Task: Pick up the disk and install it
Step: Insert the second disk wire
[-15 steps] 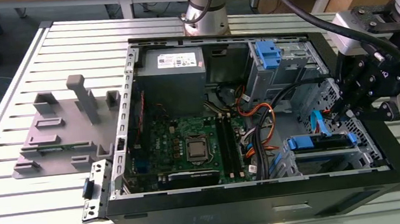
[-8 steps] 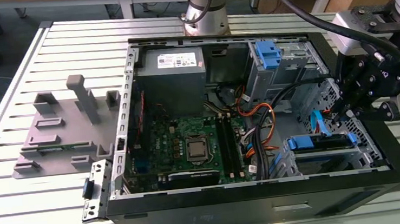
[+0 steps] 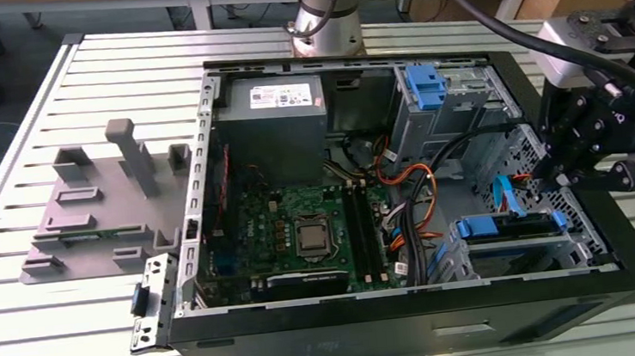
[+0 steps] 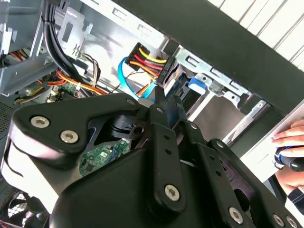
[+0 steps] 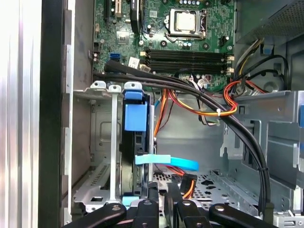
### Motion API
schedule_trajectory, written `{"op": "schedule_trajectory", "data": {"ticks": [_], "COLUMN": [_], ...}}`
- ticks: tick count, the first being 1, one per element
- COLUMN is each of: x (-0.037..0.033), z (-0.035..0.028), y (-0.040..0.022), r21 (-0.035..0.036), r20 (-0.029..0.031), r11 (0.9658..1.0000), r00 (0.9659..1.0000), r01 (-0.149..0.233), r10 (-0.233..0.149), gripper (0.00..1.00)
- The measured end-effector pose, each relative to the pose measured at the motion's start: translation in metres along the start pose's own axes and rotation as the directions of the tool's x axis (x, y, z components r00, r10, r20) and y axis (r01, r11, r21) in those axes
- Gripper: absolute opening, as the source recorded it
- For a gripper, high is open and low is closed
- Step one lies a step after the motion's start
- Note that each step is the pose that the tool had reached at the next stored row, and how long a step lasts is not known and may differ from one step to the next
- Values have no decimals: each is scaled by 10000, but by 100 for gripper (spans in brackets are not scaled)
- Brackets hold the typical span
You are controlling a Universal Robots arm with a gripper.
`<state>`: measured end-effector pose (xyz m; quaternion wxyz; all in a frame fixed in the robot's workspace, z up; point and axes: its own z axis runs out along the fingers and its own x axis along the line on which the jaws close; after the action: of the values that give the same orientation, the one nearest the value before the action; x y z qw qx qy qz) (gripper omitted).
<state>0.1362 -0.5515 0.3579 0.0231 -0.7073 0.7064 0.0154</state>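
The disk (image 3: 515, 228) sits in the drive bay at the near right corner of the open computer case (image 3: 421, 307), with its blue carrier bracket (image 3: 477, 227) around it. In the first wrist view the disk (image 5: 135, 147) stands edge-on in the metal bay under a blue carrier tab (image 5: 135, 116). My gripper (image 3: 550, 179) hangs just above the bay at the exterior view's right. Its fingers (image 4: 158, 102) are drawn close together with nothing between them. In the first wrist view the gripper (image 5: 162, 192) is beside the disk's edge, near a light-blue cable (image 5: 166, 160).
The motherboard (image 3: 299, 231) fills the case floor, with a grey power supply (image 3: 276, 100) and a tall blue latch (image 3: 427, 86) at the back. Black and orange cables (image 5: 209, 102) cross beside the bay. A grey fixture (image 3: 102, 205) stands left of the case. A person's hand (image 4: 289, 137) rests outside it.
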Motion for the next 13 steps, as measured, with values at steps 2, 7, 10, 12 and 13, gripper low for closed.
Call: {"op": "schedule_trajectory", "data": {"ticks": [2,7,10,12,13], "x": [-12,-68,-70,-71,-70], "z": [15,46,53,58,62], "y": [-22,-50,-89,-125,-140], "r21": [-1,-1,-4,-12,-17], "r20": [2,-2,-15,-28,-35], "r11": [10000,10000,10000,10000,10000], "r00": [10000,10000,10000,10000,10000], "r01": [0,0,0,-2,-2], "r10": [0,0,0,2,2], "gripper": [23,23,23,23,23]}}
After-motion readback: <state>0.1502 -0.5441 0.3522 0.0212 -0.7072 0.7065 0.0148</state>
